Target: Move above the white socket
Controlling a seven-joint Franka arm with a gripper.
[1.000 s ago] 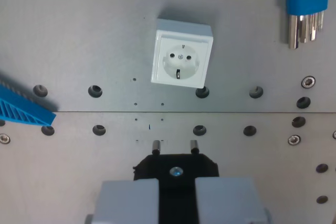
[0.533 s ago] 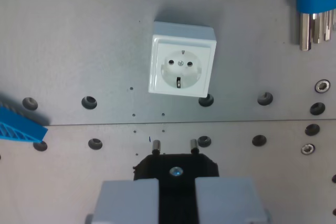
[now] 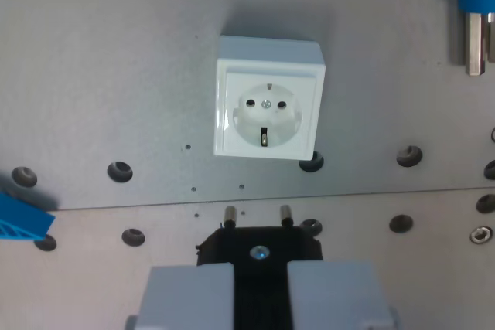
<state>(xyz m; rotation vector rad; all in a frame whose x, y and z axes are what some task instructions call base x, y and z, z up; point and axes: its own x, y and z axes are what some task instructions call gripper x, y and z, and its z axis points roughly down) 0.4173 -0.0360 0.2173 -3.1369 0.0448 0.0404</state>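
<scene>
The white socket (image 3: 267, 102) is a square box with a round two-hole face, fixed to the grey metal plate (image 3: 108, 59) in the upper middle of the wrist view. My gripper (image 3: 260, 284) fills the bottom edge, its two grey fingers (image 3: 189, 295) shut on a black plug (image 3: 259, 249). The plug's two metal pins (image 3: 230, 214) point toward the socket and end a little below its lower edge in the picture, apart from it.
A blue holder with metal hex keys (image 3: 478, 5) hangs at the top of the wrist view's right. A blue ribbed part (image 3: 19, 223) pokes in at the left edge. Rows of round holes (image 3: 120, 170) and a seam cross the plate.
The whole scene has slid down and spread outward, so the camera has moved toward the socket. The socket looks larger and sits nearer the plug pins. The plug stays held.
</scene>
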